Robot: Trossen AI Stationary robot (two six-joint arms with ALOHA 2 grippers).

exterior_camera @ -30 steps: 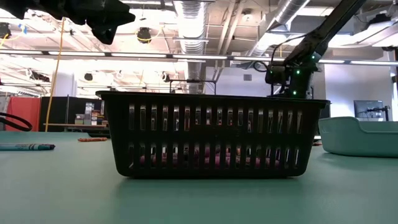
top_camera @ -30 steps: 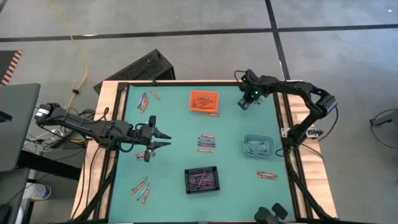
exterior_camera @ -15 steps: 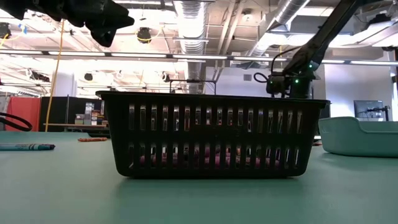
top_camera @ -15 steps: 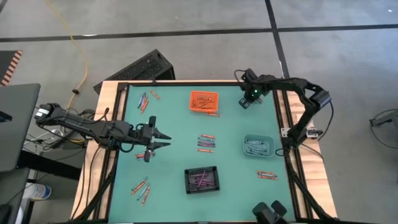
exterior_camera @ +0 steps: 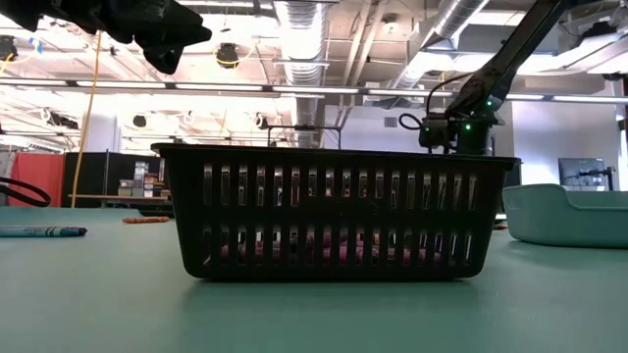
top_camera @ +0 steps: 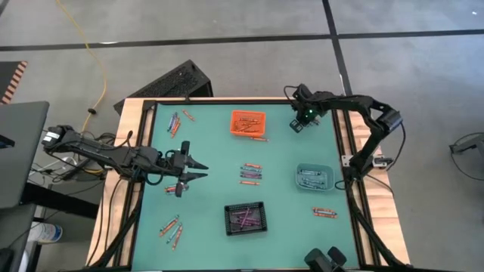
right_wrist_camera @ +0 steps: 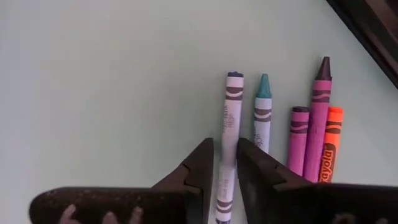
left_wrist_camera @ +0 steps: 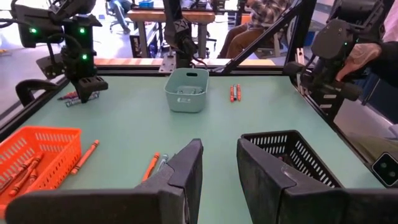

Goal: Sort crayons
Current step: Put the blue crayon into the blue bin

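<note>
The right tool (right_wrist_camera: 225, 163) is hanging low over the green surface (top_camera: 212, 151) near its 1 o'clock corner, its two dark fingers standing narrowly apart on both sides of a crayon (right_wrist_camera: 227, 134) with pale paper wrap. Whether they are already pressing it, I cannot tell. Just beside it are lying a teal, two purple and an orange crayon. The left tool (top_camera: 198, 169) is hovering at 9 o'clock, its fingers a little open and holding nothing. The orange bin (top_camera: 248, 122), black slotted bin (top_camera: 244, 217) and smooth grey-teal bin (top_camera: 313, 177) are each containing crayons.
</note>
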